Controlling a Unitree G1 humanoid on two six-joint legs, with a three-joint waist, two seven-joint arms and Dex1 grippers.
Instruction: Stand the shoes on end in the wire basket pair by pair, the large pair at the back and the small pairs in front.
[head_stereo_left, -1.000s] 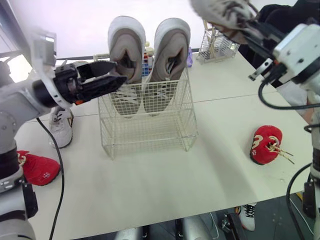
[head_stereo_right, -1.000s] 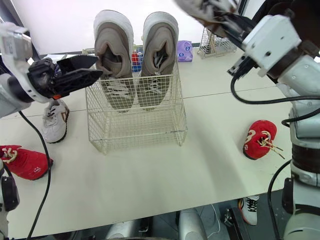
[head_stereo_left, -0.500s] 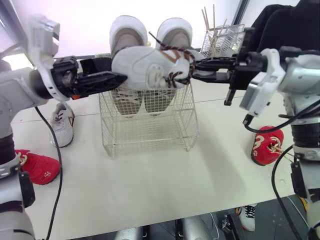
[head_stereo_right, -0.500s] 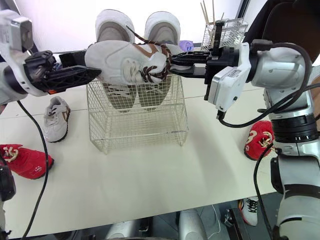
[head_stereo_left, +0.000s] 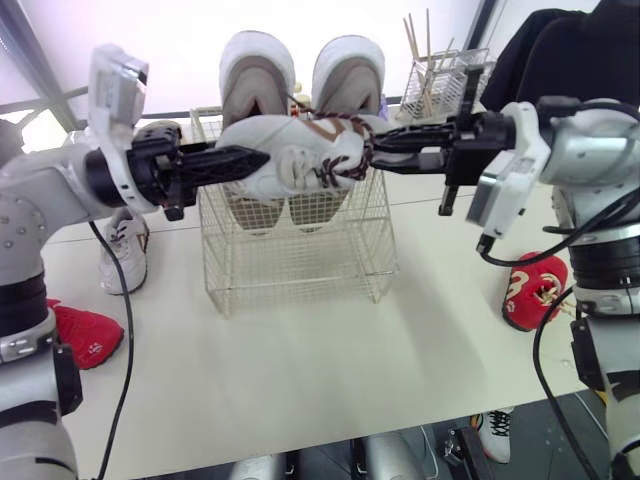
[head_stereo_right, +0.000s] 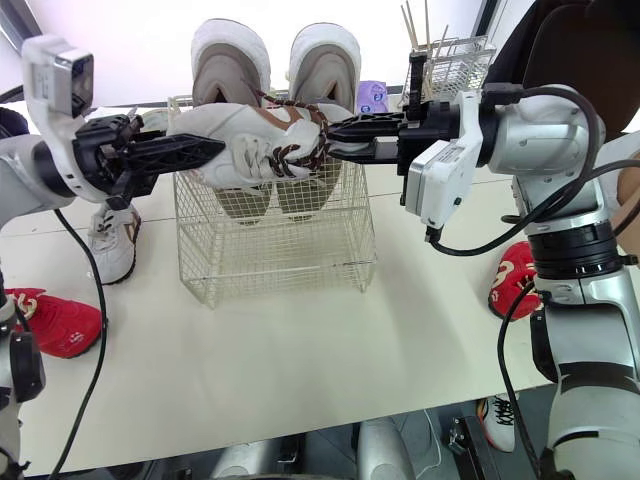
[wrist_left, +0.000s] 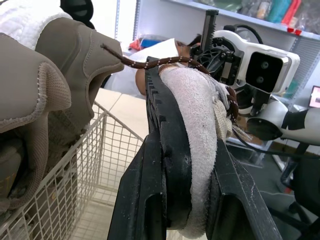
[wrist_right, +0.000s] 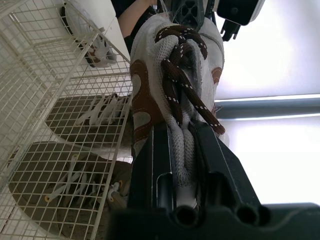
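A small white shoe (head_stereo_left: 295, 160) with brown laces hangs level over the front of the wire basket (head_stereo_left: 300, 262), held from both ends. My left gripper (head_stereo_left: 250, 160) is shut on its toe end, its fingers (wrist_left: 155, 150) clamping the white toe and black sole (wrist_left: 200, 115). My right gripper (head_stereo_left: 385, 148) is shut on the shoe's tongue and laces (wrist_right: 181, 100) at the other end. The large beige pair (head_stereo_left: 255, 90) stands on end in the back of the basket. A second small white shoe (head_stereo_left: 122, 255) lies on the table left of the basket. Red shoes lie at the left edge (head_stereo_left: 85, 335) and at the right (head_stereo_left: 530, 290).
A wire caddy (head_stereo_left: 445, 80) with sticks stands at the back right of the white table (head_stereo_left: 330, 370). The front row of the basket is open below the held shoe. Dark clothing (head_stereo_left: 570, 50) hangs at the back right.
My right gripper swung the white shoe down from the upper right to over the basket. My left gripper then shut on its toe end.
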